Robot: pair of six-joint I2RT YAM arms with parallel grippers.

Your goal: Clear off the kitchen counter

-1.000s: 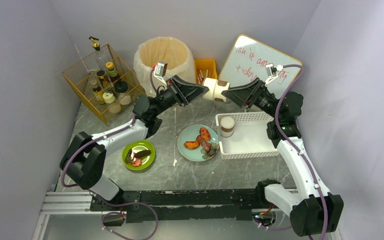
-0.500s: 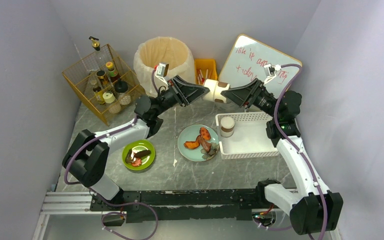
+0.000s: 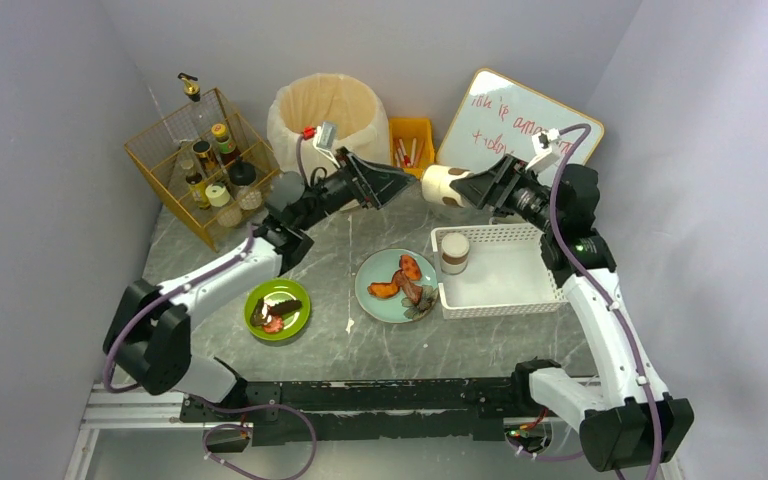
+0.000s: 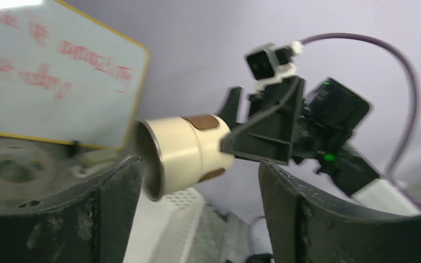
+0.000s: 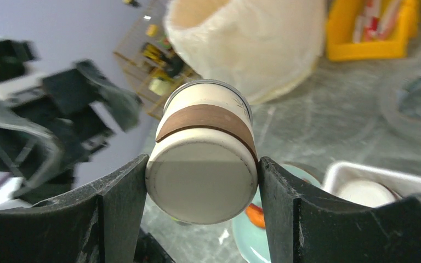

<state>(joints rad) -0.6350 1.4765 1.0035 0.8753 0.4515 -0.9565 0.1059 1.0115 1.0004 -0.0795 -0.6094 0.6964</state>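
Overhead, we see the right fingers point(image 3: 472, 186) pinching a cup point(image 3: 445, 186), cream with a brown band, held on its side in the air above the far part of the table point(image 3: 360, 345). The left fingers point(image 3: 400, 186) are spread and hold nothing, their tips just beside the cup's other end. The grey veined table fills the floor of this view. It carries a green plate point(image 3: 290, 332) and a teal plate point(image 3: 378, 268), both with food scraps, and a white basket point(image 3: 510, 275) with a jar point(image 3: 454, 252) standing at its left end. A bin point(image 3: 285, 125), a wire rack point(image 3: 175, 150) and a whiteboard point(image 3: 520, 120) sit along the far edge. From the left wrist, the cup's open mouth faces us between the two spread fingers, the right fingers gripping its other half, the whiteboard behind. From the right wrist, the cup's base faces us, clamped on both sides by the fingers. The bin stands beyond it, and the teal plate and basket lie on the table below.
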